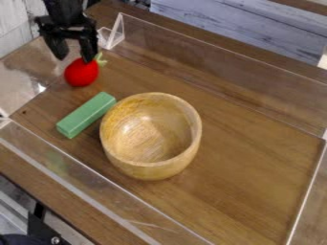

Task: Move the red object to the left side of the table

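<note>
i see the red toy fruit [82, 73] resting on the table [243, 105] at its left side; my gripper [69, 45] hangs above it with fingers spread, holding nothing, so the task looks done.

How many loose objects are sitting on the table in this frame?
3. The red object lies at the far left, just below the open gripper. The green block lies nearer the camera, beside the wooden bowl at the centre. None appears hidden.
</note>
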